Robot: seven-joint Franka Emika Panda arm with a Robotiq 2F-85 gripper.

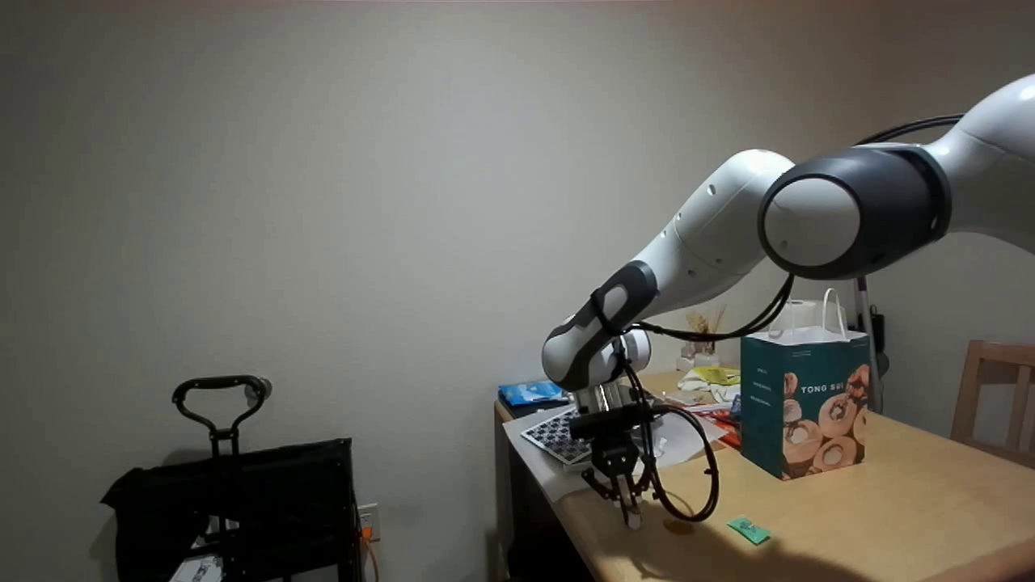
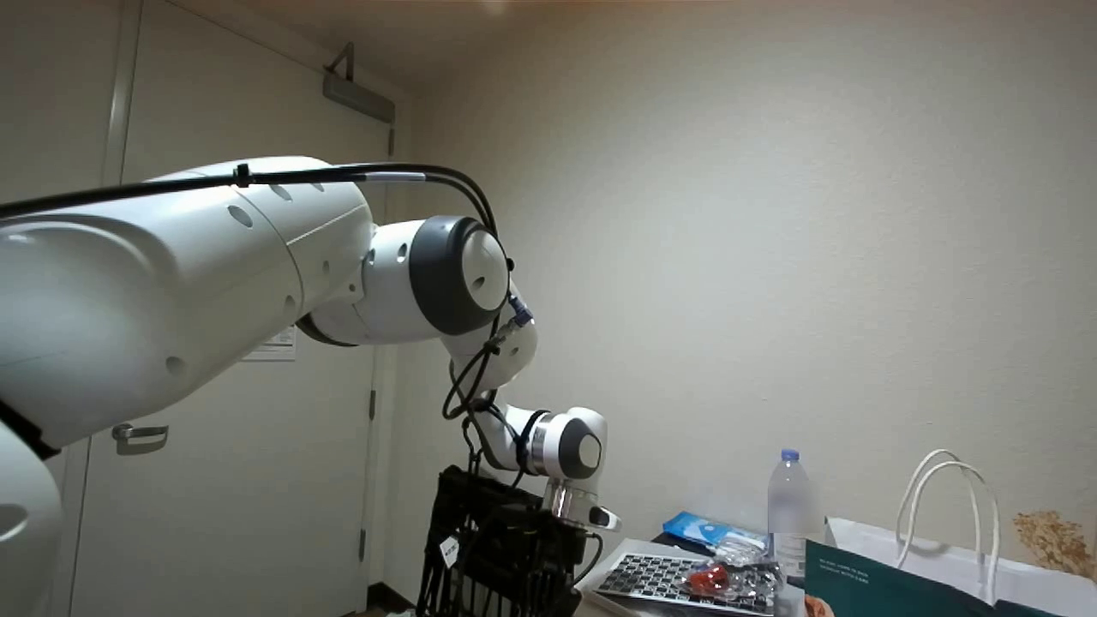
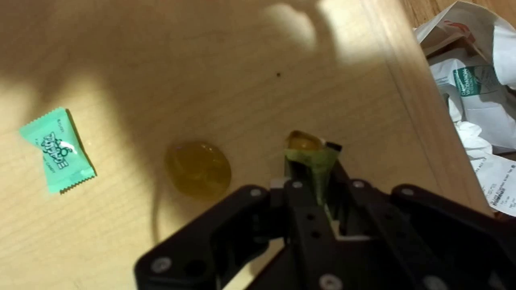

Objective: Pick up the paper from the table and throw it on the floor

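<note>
A flat pale tan wooden table [image 1: 914,509] stands near an off-white wall [image 1: 364,202]; in an exterior view a white door [image 2: 223,506] with a metal lever handle shows at 9 o'clock. The slim black gripper [image 1: 631,517] is low over the table near its edge, fingers narrow, holding a small crumpled yellow-green scrap [image 3: 318,159], apparently the paper; material not confirmed. Clock positions from the gripper in the wrist view: round translucent amber spot [image 3: 199,173] on the table, near, at 9; flat mint-green printed wrapper [image 3: 58,153] on the table, farther out at 9; white paper bag [image 3: 479,24], beyond the edge, at 2; brown wooden floor [image 3: 417,10] at 1. From the gripper in an exterior view: upright teal printed paper bag [image 1: 764,404] with white handles, on the table, at 2; silver-and-black keyboard [image 1: 558,436] at 11; black fabric cart [image 1: 299,501], off the table, at 9. Whether the amber spot is liquid or solid cannot be told, nor whether the fingertips touch the table. The pale wooden chair [image 1: 1003,354] at 3 o'clock is cut off by the frame. In an exterior view the gripper is lost against a black slatted mass [image 2: 506,557].
</note>
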